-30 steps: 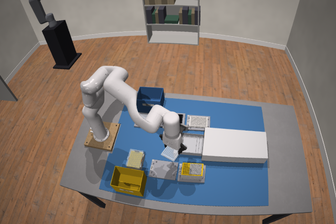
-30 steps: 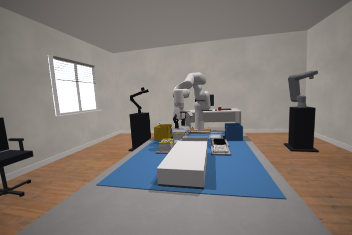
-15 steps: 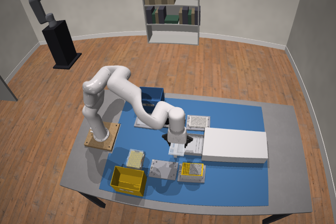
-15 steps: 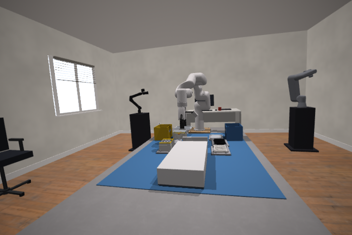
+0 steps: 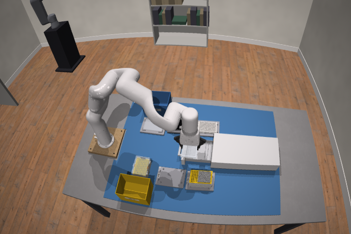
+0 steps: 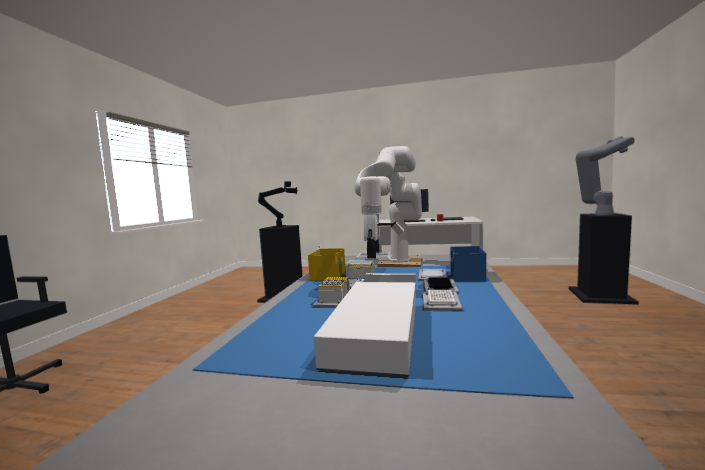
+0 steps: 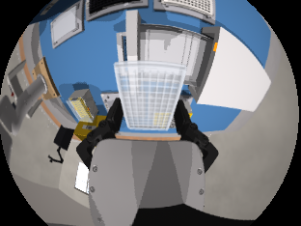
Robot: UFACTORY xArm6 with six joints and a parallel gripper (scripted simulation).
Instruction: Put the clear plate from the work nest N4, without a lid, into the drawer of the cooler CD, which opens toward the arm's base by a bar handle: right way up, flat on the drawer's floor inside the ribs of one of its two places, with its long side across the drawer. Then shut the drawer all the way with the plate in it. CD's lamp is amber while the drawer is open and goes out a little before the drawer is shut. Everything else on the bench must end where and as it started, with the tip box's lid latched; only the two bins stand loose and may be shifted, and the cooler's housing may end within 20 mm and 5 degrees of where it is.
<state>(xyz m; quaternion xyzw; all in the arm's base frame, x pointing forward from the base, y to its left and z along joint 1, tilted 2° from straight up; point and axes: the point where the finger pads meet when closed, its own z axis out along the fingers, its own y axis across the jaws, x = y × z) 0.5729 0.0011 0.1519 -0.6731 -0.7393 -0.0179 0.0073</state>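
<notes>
My gripper (image 5: 189,145) is shut on the clear plate (image 5: 188,151), a see-through well plate with a fine grid, and holds it level over the open drawer (image 5: 197,154) of the white cooler CD (image 5: 244,151). In the wrist view the clear plate (image 7: 150,94) sits between my two black fingers, with the grey drawer (image 7: 164,49) below it and the cooler's white housing (image 7: 234,74) to the right. A small amber lamp (image 7: 216,45) shows at the cooler's front corner. The empty grey nest N4 (image 5: 171,176) lies in front of the drawer.
A yellow bin (image 5: 134,188) and a tip box (image 5: 141,166) stand at the front left. A yellow-framed rack (image 5: 200,177) sits right of N4. A blue bin (image 5: 160,100), a lidded plate (image 5: 153,126) and a white plate (image 5: 207,126) lie behind the arm.
</notes>
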